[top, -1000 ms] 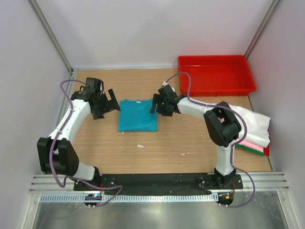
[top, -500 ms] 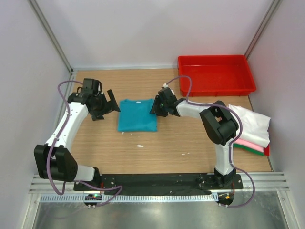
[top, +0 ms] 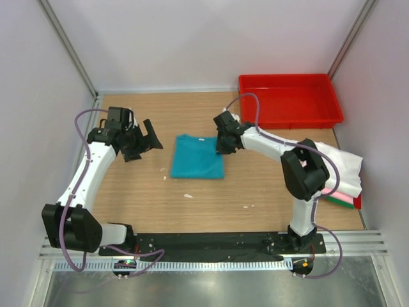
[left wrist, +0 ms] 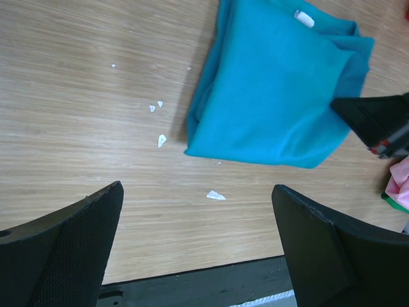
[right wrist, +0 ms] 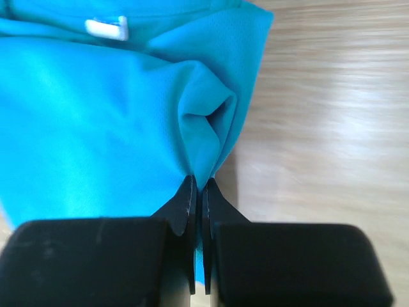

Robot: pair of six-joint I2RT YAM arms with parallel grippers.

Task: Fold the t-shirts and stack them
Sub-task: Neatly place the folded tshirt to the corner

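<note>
Now | step, as judged: folded teal t-shirt (top: 197,157) lay mid-frame, ready for stacking | right gripper (right wrist: 198,187) was clamped on its right edge | left gripper (top: 146,137) stood wide apart, empty, upper left | next probably called for carrying it, unspilled, onto the stack of folded shirts (top: 339,167) at right edge.

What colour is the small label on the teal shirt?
White; the label on the shirt shows best in the right wrist view.

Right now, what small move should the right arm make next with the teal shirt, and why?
The right gripper is shut on the right edge of the teal shirt; the left gripper hangs open, apart from it. So probably lift slightly and pull the shirt toward the stack of folded shirts on the right.
</note>
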